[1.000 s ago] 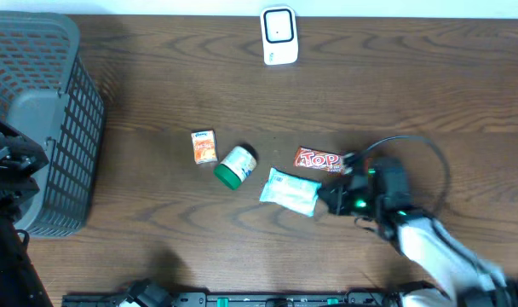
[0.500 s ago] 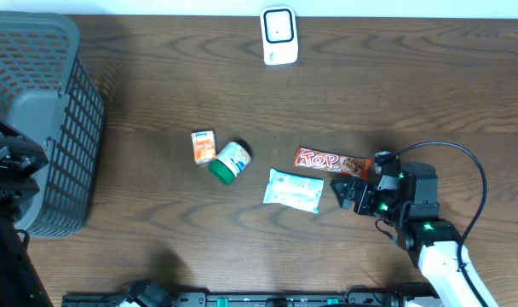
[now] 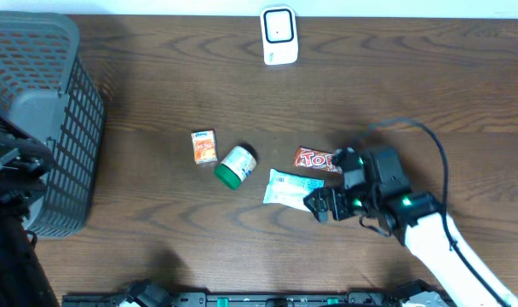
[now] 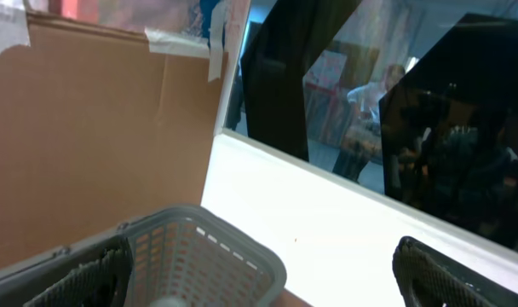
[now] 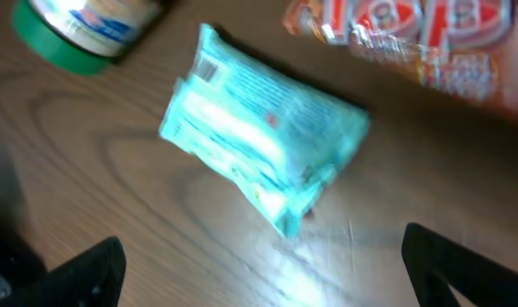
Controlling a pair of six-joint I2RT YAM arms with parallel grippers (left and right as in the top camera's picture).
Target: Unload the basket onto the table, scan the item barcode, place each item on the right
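Far left of tabletop (image 3: 157, 77): grey mesh basket (image 3: 46, 111) against the edge; overhead shows a pale grey patch inside the rim, contents cannot be told.
Basket, left wrist view: only rim and lattice wall (image 4: 199, 247) visible, low in frame; nothing seen inside from here.
Left arm: tucked at the far left beside the basket, camera tilted up toward a white ledge and dark panels.
Left pincer (image 4: 259, 256): fingers spread wide at the two bottom corners of its view, nothing between them.
Left of centre: small orange box (image 3: 204, 147) lying flat, apart from the rest.
Just right of box: green-lidded jar (image 3: 235, 166) on its side, lid toward the near edge.
Centre: teal packet (image 3: 291, 189) flat on the wood, between jar and right arm; printed barcode (image 5: 210, 70) shows at its far corner in the right wrist view.
Back edge, centre: white scanner (image 3: 278, 36), well apart from the packet.
Right of packet: red candy bar (image 3: 317, 159), partly under the arm's head.
Right arm: reaches in from the lower right, low over the wood, wrist aimed left at the packet.
Right pincer (image 3: 330, 184): spread fully, gripping nothing; packet lies just ahead of the fingers (image 5: 80, 273), untouched.
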